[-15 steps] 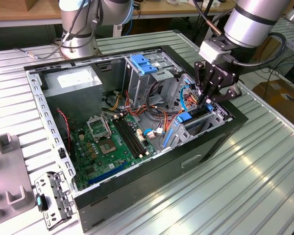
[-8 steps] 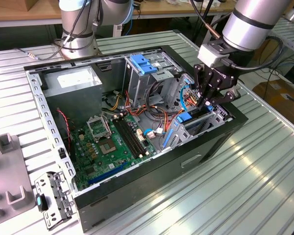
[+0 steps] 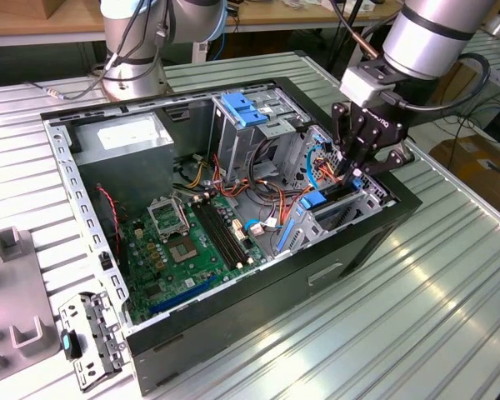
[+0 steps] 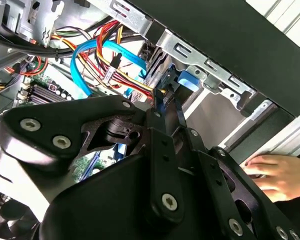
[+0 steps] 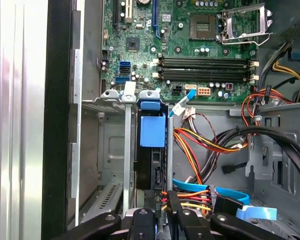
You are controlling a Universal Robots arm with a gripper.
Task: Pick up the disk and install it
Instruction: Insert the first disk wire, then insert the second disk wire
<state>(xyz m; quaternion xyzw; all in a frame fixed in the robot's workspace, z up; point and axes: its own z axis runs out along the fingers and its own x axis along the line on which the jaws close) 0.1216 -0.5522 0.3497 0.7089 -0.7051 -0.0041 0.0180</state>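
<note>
The disk (image 3: 317, 200) stands on edge in a slot of the metal drive cage (image 3: 375, 196), at the end of the open computer case (image 3: 233, 329) on the exterior view's right. Its blue end tab (image 5: 152, 131) faces the motherboard, with the dark drive body running back from it. My gripper (image 3: 352, 173) reaches down into the cage from above. Its fingers (image 5: 142, 217) sit on either side of the disk's other end, not yet shut on it. The second wrist view shows the gripper (image 4: 162, 102) tips against the disk's blue tab (image 4: 186, 80).
Blue, red and yellow cables (image 5: 210, 140) crowd the space beside the cage. A pale-blue plate (image 3: 246, 108) tops the rear bay. A person's hand (image 4: 270, 175) rests on the table outside the case. A second arm's base (image 3: 133, 50) and a loose bracket (image 3: 87, 337) stand nearby.
</note>
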